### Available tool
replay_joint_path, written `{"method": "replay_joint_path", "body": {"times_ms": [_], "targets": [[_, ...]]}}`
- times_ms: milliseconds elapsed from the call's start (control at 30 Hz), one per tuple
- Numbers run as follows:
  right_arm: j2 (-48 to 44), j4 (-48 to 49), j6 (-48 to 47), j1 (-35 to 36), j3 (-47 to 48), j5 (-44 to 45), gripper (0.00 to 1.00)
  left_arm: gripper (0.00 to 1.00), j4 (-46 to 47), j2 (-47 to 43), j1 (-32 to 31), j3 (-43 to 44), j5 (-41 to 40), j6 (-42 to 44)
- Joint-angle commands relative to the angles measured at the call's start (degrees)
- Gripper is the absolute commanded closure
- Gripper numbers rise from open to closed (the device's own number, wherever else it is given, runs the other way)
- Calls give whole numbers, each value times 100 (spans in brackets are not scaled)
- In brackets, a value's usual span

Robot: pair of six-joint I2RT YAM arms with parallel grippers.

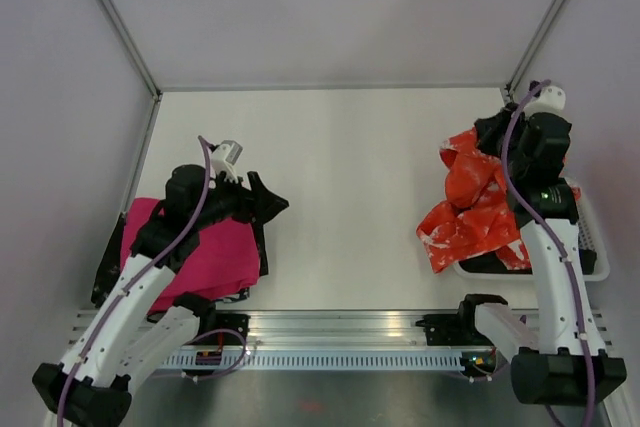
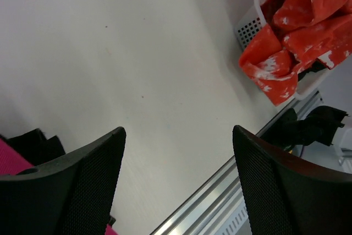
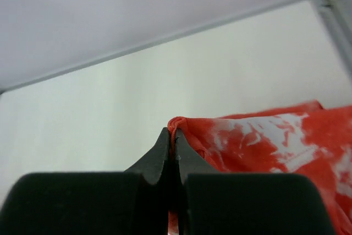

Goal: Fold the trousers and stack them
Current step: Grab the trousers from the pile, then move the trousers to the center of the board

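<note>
The orange-red trousers with white blotches hang in a crumpled bunch at the right, draped over the rim of a white basket. My right gripper is shut on a hemmed edge of the trousers, which pokes up between the fingertips. My left gripper is open above bare table at the near left, nothing between its fingers. From the left wrist view the trousers and the basket show at the upper right.
A folded magenta-pink cloth lies at the near left under the left arm, on a dark garment. A metal rail runs along the near edge. Walls with metal posts enclose the table.
</note>
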Motion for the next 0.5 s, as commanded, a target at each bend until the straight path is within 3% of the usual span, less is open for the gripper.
{"method": "replay_joint_path", "body": {"times_ms": [0,100,200,333,467], "targets": [[392,699,129,814,753,-1587,100,16,1658,499,-131,34,603,-942],[821,902,-169,2403,1017,-1411,100,13,2617,1322,-560,341,455,-1293],[1068,981,-162,3136,1255,-1402,100,13,3047,2166,-1018,788,-177,-1916],[956,1639,276,3340,870,-1577,99,12,3881,2661,-1273,615,-783,-3461],[727,1914,331,3358,281,-2016,100,12,3700,2541,-1335,378,-1390,-3476]]}}
